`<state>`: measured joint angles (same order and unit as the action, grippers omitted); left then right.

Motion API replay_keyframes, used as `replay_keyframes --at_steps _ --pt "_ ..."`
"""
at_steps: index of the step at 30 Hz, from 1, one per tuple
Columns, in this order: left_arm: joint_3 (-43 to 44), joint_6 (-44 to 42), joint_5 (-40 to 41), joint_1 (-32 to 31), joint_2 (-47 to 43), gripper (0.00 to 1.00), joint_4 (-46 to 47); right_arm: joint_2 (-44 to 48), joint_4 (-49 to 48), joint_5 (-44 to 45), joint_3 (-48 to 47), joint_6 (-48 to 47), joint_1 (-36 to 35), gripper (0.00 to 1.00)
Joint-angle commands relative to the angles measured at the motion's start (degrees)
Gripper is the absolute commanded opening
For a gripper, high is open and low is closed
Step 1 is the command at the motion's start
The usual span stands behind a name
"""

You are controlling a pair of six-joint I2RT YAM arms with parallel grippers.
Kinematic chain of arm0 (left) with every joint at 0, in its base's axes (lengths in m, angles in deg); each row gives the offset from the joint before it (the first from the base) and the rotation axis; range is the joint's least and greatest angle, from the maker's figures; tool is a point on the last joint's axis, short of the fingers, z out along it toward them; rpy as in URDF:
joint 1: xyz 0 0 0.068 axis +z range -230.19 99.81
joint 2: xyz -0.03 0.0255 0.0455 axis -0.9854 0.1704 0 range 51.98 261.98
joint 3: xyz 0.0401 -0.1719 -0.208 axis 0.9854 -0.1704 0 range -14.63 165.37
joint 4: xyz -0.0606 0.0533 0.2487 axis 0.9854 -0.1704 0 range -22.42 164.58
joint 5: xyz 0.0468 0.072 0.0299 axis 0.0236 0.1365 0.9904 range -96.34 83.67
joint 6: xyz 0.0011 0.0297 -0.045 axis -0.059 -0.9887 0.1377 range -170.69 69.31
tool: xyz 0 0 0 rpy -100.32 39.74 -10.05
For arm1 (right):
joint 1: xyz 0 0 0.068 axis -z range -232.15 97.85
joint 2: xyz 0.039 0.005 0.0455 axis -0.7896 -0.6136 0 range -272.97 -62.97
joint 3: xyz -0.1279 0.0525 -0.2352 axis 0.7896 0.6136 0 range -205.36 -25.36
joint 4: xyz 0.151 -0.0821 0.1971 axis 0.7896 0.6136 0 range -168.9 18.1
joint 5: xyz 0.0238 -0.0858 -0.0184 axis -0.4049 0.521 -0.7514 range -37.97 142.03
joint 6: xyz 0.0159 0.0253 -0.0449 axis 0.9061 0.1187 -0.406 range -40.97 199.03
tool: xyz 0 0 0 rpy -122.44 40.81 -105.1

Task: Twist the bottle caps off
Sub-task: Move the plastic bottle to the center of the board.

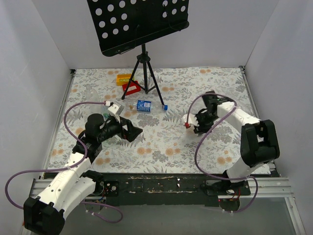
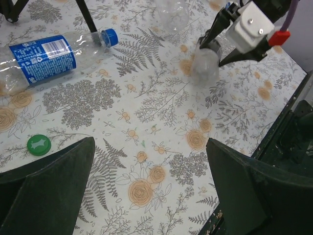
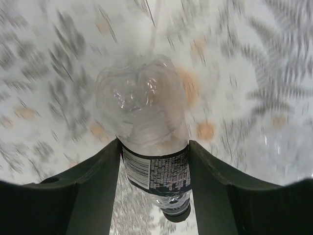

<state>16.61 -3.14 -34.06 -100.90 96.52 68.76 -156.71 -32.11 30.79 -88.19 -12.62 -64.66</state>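
The right jaws are clamping the clear plastic bottle [image 3: 142, 112] mid-frame; the empty, wide-open left jaws are well away from its neck.

The table [image 1: 161, 142] is covered with a white cloth printed with grey ferns and orange flowers. A black tripod stand [image 1: 143, 73] is planted near the far edge. Just left of its legs lie a yellow block [image 1: 123, 78] and a red block [image 1: 131, 88], the red one nearer the stand's front-left foot. In front of the stand a clear bottle with a blue label [image 1: 145, 105] lies on its side, its blue cap [image 1: 165, 107] beside the stand's front-right foot. A loose green cap [image 2: 39, 144] lies flat on the cloth, on the bottle's side away from the stand.
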Motion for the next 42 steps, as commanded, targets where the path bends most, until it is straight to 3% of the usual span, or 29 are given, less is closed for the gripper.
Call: replay_keyframes --at_steps 1,6,10,17,23,26,31,37,42 --pt "-1.2 -0.1 -4.9 0.4 -1.6 0.98 2.5 3.3 -2.3 -1.2 5.8 17.5 -11.6 0.5" --pt "-1.7 1.1 -7.3 0.4 -0.9 0.98 3.5 4.2 -2.6 -5.1 4.7 26.2 -18.9 0.61" --pt "-0.7 2.8 -10.9 0.3 2.7 0.98 3.5 4.9 2.9 -9.7 -2.0 28.9 -19.9 0.86" --pt "1.5 5.6 -10.8 -3.8 7.8 0.98 3.5 11.6 0.9 -13.8 -4.9 34.8 -14.8 0.89" --pt "7.6 2.6 0.6 -19.7 15.9 0.98 1.2 16.7 -8.2 -28.5 -0.4 43.2 6.8 0.89" --pt "12.5 1.3 5.1 -25.3 23.6 0.98 -0.1 17.6 -18.2 -36.7 4.7 55.0 14.7 0.91" --pt "25.4 -0.8 11.3 -33.6 40.5 0.98 -3.7 13.2 -7.8 -42.0 1.9 49.0 17.3 0.92" --pt "43.0 -2.0 22.2 -36.4 60.9 0.98 -14.5 15.1 -13.5 -39.9 5.0 54.6 19.6 0.92" --pt "51.4 -3.4 25.7 -37.4 69.2 0.97 -19.5 17.0 -16.6 -39.2 7.0 57.3 20.9 0.92"
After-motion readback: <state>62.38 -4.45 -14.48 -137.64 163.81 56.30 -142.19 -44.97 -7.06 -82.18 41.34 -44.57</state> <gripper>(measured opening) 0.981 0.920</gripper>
